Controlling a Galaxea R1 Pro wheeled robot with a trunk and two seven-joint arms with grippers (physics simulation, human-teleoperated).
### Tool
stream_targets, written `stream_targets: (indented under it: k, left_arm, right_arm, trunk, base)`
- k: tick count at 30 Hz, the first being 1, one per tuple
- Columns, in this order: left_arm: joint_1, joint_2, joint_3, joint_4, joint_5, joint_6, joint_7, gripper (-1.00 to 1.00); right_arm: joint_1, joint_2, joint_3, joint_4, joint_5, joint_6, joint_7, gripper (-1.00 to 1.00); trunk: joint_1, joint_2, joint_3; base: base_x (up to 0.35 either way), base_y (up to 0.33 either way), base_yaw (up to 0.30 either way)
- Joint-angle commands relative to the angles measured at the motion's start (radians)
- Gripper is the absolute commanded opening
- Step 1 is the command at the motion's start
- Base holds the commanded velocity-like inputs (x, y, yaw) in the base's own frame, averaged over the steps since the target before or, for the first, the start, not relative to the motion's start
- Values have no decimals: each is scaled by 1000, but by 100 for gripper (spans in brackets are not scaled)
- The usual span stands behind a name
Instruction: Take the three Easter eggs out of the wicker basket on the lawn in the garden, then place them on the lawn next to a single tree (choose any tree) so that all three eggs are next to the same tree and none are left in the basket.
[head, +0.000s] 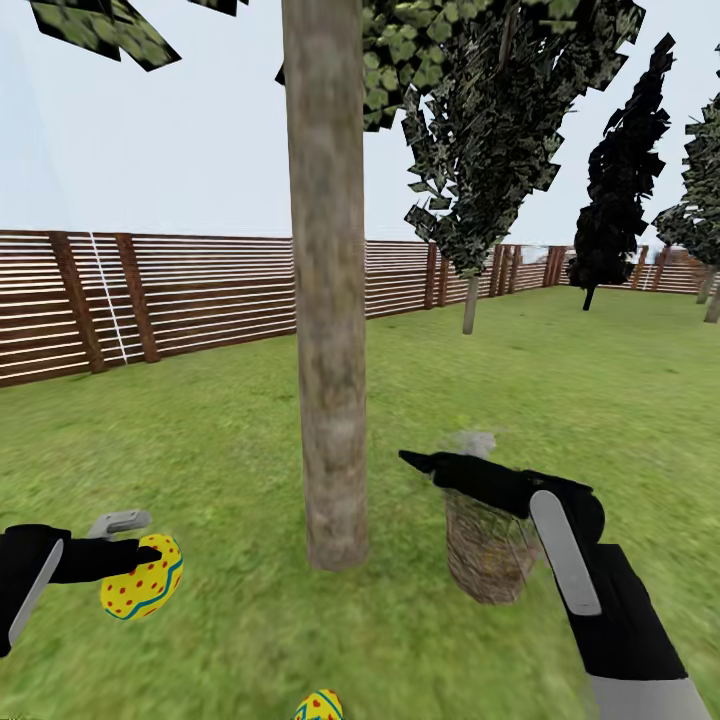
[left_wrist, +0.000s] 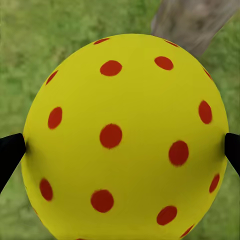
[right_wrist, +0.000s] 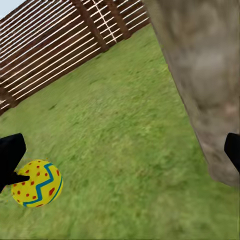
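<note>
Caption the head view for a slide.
Left gripper holds an Easter egg beside the tree; right gripper hovers over the wicker basket on the lawn.

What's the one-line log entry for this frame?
left gripper: shut on Easter egg | right gripper: open, above wicker basket | second egg: on lawn near tree
</note>
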Motion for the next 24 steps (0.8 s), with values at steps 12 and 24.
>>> stream_targets:
  k: [12,24]
  left_arm:
    - [0,0,1,-3,4,6,0,-100]
    - [1,0,0,-3,4,6,1,-100]
  right_arm:
    - [5,-170,-172,1,0,100,636,100]
    - [82,-223,-379,1,1,98,921,100]
  trunk:
    - [46,-85,-39]
    - [92,-169,-76]
  base:
    - [0,0,0]
    - [0,0,0]
